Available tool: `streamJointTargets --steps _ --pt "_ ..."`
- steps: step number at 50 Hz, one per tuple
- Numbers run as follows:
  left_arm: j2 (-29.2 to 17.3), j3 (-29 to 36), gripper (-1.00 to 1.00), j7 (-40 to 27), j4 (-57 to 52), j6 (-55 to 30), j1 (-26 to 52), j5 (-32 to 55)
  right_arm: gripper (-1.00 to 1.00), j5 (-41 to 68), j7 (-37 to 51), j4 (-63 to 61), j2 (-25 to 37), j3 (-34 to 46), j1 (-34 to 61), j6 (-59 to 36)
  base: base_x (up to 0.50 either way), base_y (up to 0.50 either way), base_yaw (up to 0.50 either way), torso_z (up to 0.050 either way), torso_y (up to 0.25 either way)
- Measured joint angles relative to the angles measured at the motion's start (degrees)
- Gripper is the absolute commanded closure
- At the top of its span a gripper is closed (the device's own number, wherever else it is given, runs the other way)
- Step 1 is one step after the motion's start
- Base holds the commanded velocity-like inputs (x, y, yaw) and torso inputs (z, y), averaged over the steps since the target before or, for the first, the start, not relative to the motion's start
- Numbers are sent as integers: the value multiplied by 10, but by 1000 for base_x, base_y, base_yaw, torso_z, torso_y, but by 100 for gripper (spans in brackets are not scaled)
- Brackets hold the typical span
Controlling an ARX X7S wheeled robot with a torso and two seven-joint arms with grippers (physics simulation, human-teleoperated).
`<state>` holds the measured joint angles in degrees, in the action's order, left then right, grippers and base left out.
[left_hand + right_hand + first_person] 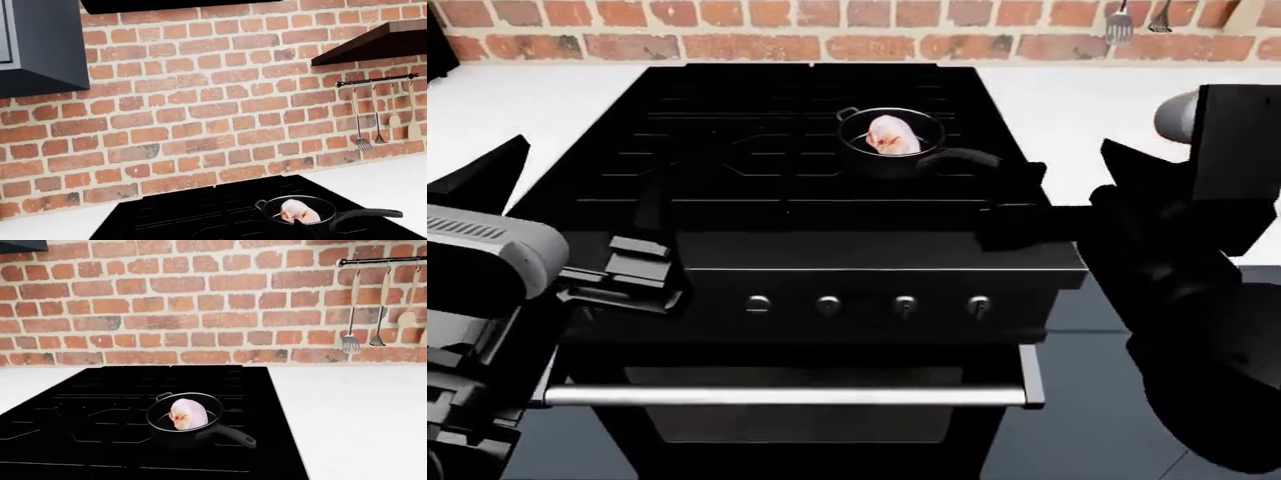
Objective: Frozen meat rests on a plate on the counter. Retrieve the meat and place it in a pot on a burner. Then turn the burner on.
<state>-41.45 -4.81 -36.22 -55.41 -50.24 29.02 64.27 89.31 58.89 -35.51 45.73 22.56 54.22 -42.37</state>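
The meat (892,133), a pale-pink lump, lies inside the black pot (885,152) on a rear burner of the black stove (761,210). The pot's long handle points right toward my right arm. Meat (187,414) and pot (167,427) show in the right wrist view, and meat (299,211) and pot (327,220) in the left wrist view. My left gripper (654,200) hangs over the stove's front left. My right gripper (998,228) is at the stove's front right edge, above the knobs. Both are black on black, so their jaws are unreadable. The plate is out of view.
Several knobs (829,305) line the stove front above the oven handle (787,397). White counter (1108,100) flanks the stove. A brick wall (200,305) stands behind, with utensils on a rail (380,261). A dark cabinet (40,45) hangs at upper left.
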Motion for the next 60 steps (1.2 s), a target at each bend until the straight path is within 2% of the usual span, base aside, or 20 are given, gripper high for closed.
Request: streamJointTargets --steps 16,30,45,60 --pt "23 63 -100 36 10 67 -103 -158 -100 -84 16 -95 29 -36 -149 69 0 0 0 -50 0" --pt "46 103 -100 43 9 107 -146 -222 -100 -174 -10 -122 23 -39 -232 111 0 0 0 -50 0" --pt "55 116 -100 41 8 136 -178 -252 -100 -240 -34 -111 2 -21 -266 126 0 0 0 -50 0" --pt "56 119 -100 39 12 153 -199 -261 -100 -253 -54 -72 -12 -10 -252 121 0 0 0 -50 0"
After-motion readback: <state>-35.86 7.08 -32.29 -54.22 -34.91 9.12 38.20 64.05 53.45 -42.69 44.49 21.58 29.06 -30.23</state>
